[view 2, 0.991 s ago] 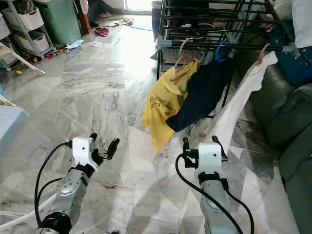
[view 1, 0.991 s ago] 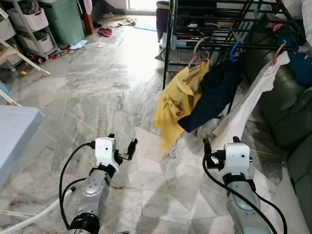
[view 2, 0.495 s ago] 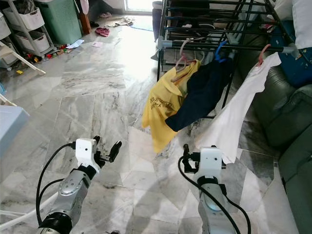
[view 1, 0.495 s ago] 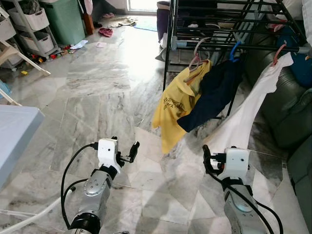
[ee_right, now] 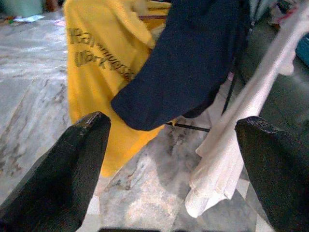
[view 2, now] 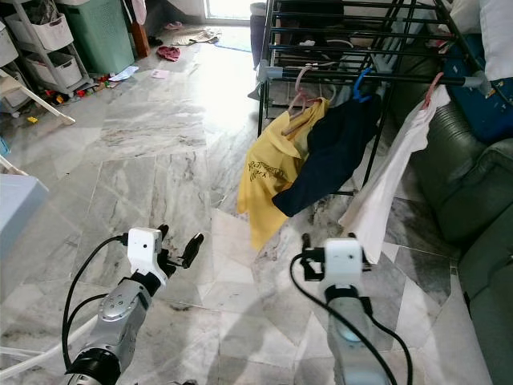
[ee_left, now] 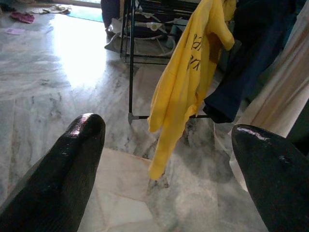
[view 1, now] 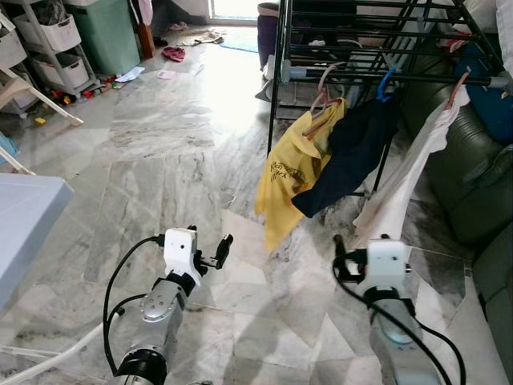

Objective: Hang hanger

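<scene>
Hanging limp from the black metal rack (view 1: 377, 48) — yellow shirt (view 1: 292, 172); both end effectors gape apart, empty.

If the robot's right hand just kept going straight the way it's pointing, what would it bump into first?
Probably the navy garment hanging on the rack, dead ahead between the open right hand's fingers. The white shirt hangs just beside that line and may be nearer; depth is hard to judge.
</scene>
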`<state>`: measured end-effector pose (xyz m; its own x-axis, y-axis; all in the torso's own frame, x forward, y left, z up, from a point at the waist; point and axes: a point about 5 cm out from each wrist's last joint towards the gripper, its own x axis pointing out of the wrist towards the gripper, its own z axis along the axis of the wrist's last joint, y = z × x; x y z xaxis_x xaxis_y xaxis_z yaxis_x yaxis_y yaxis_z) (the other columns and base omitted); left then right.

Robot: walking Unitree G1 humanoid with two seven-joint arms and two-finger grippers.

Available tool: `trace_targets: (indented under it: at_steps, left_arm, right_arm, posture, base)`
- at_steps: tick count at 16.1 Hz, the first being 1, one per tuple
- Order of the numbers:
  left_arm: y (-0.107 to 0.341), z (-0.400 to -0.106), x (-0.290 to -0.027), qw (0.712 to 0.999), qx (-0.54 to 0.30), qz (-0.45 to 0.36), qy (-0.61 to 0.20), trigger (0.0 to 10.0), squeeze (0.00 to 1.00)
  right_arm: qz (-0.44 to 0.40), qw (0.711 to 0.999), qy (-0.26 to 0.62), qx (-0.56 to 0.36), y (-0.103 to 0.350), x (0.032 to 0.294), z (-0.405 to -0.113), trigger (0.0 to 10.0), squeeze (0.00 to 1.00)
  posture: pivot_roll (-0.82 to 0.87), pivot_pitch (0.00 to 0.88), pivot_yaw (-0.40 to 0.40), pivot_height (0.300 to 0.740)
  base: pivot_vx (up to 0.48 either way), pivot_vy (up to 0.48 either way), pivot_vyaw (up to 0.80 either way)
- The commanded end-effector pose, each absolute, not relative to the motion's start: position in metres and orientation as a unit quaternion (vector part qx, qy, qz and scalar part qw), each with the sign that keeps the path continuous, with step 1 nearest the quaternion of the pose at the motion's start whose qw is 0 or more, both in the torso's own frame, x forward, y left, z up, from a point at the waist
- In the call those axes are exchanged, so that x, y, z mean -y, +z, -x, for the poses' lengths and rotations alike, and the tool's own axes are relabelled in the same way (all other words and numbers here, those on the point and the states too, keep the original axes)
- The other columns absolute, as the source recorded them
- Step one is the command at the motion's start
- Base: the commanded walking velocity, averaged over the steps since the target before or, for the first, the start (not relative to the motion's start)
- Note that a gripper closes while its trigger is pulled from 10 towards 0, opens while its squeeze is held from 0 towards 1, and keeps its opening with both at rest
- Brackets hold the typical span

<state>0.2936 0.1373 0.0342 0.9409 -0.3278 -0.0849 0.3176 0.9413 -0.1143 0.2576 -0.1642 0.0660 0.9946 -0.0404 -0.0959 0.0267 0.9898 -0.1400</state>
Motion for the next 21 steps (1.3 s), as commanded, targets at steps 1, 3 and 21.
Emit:
trace_targets:
  at_steps: [1,3,21]
  left_arm:
    - [0.0322,-0.2935,-0.1353,0.982,-0.06,0.049,-0.17,10.0,0.0]
    - [0.035,-0.2966,-0.1336,0.982,-0.055,0.051,-0.174,10.0,0.0]
    - [0.0325,-0.2944,-0.1333,0.98,-0.058,0.055,-0.182,10.0,0.0]
  right_arm:
    - [0.077,0.996,-0.009,-0.049,0.0666,0.1629,-0.2583,10.0,0.0]
    - [0.086,0.995,-0.007,-0.058,0.0645,0.1657,-0.2595,10.0,0.0]
    - [0.06,0.997,0.013,-0.055,0.0645,0.1616,-0.2575,10.0,0.0]
  posture:
    - [-0.2,0.059,0.026,0.74]
    - [-0.2,0.064,0.023,0.74]
    - [-0.2,0.08,0.027,0.74]
  base:
    - [0.0,0.0,0.0]
    - [0.0,0.0,0.0]
    - [0.0,0.212,0.0]
